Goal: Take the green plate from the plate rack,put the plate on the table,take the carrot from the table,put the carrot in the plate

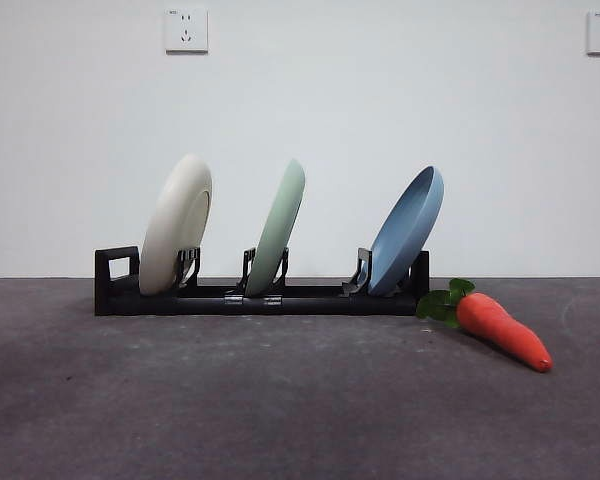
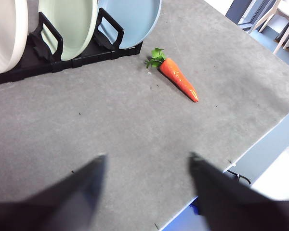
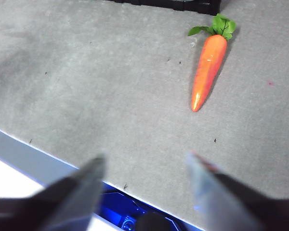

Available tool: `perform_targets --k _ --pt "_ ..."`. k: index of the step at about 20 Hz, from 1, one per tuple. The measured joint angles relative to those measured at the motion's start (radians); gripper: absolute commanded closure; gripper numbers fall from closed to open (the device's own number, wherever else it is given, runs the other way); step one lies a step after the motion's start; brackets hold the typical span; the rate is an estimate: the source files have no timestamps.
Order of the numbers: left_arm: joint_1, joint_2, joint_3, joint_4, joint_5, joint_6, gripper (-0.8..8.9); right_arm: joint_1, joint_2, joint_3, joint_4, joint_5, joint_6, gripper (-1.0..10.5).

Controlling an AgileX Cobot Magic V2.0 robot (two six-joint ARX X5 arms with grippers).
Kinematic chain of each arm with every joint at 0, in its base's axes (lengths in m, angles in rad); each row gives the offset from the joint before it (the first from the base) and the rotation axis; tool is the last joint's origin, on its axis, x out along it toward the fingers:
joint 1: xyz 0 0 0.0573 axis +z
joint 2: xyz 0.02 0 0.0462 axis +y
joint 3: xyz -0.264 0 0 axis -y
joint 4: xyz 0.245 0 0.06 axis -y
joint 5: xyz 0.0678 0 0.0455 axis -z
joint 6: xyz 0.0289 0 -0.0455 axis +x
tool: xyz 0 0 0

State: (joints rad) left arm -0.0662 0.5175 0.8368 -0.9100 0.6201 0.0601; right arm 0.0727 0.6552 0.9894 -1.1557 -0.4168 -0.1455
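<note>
The green plate [image 1: 279, 227] stands on edge in the middle slot of the black plate rack [image 1: 310, 298], between a cream-white plate [image 1: 176, 223] and a blue plate [image 1: 408, 229]. It also shows in the left wrist view [image 2: 70, 21], with the rack [image 2: 33, 62]. The carrot [image 1: 502, 329] lies on the table [image 1: 280, 400] just right of the rack's end, leaves toward the rack; it shows in both wrist views [image 2: 179, 80] [image 3: 208, 70]. My left gripper [image 2: 147, 168] is open above bare table, well short of the rack. My right gripper [image 3: 147, 166] is open near the table's edge, short of the carrot.
The table's edge [image 3: 48, 154] runs close to the right gripper, with floor beyond it. The table's far corner edge [image 2: 260, 139] shows in the left wrist view. A white wall with two sockets [image 1: 186, 30] stands behind the rack.
</note>
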Motion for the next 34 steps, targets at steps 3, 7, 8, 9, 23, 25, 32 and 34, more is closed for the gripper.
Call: perform_targets --k 3,7,8,9,23,25,32,34 --pt "0.000 0.018 0.000 0.056 0.007 -0.008 2.12 0.000 0.000 0.000 0.000 0.000 0.004 2.9" --pt "-0.026 0.095 0.002 0.164 0.012 -0.016 2.12 0.000 0.002 0.000 0.008 0.000 0.011 2.9" --pt "-0.042 0.127 0.007 0.195 0.011 -0.020 2.12 0.000 0.005 0.000 0.014 -0.001 0.011 2.9" --pt "-0.064 0.169 0.020 0.235 0.007 -0.027 2.12 0.000 0.010 0.000 0.019 0.000 0.011 2.9" --pt "-0.383 1.032 0.534 0.689 -0.375 -0.060 2.15 0.000 0.076 0.000 0.021 0.000 0.011 2.9" --pt "-0.396 1.150 0.610 0.715 -0.409 -0.059 2.15 0.000 0.079 0.000 0.021 0.000 0.011 2.9" --pt "-0.407 1.402 0.720 0.851 -0.504 -0.044 2.15 0.000 0.090 0.000 0.022 0.000 0.011 2.9" --pt "-0.407 1.438 0.720 0.870 -0.508 -0.044 2.20 0.000 0.092 0.000 0.023 0.000 0.011 2.9"
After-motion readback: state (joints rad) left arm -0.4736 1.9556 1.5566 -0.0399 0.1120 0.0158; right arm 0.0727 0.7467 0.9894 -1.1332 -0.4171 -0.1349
